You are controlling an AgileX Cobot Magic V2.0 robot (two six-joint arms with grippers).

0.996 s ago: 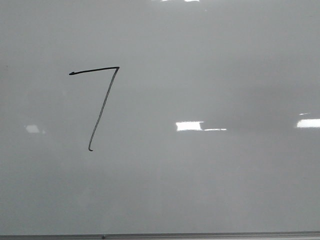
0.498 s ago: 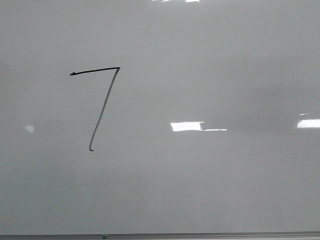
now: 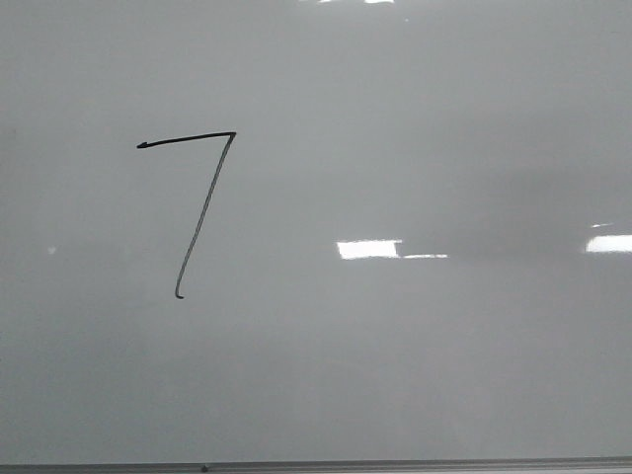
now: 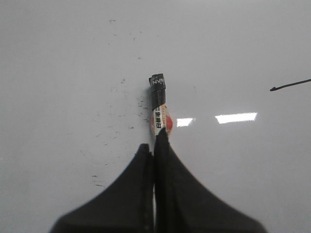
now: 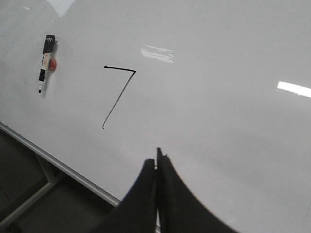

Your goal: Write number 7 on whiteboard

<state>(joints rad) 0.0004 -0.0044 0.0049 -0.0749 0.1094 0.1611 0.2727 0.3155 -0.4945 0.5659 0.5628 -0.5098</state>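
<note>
The number 7 [image 3: 205, 212] stands complete on the left half of the whiteboard [image 3: 444, 375]: a short top stroke, a long slanted downstroke and a tiny hook at its foot. Over the last second the line has gained nothing. Only a faint glare patch to the left of it has dimmed to a speck, so the writing itself looks finished.

The marker [image 5: 46, 60] lies loose on the board, well apart from the digit on the side of the top stroke's free end, with its black end pointing away from the board's near edge. In the left wrist view the left tool [image 4: 154, 143] hovers over the marker's lower part with its fingers pressed together. It seems to hold nothing, though that end of the marker is hidden behind them. The right tool [image 5: 155, 162] is likewise closed and empty, poised near the metal edge strip [image 5: 58, 165].

Wide bare board lies to the right of and below the digit. Beyond the strip the surface drops off to a dark frame, so any retreat should stay clear of that edge.
</note>
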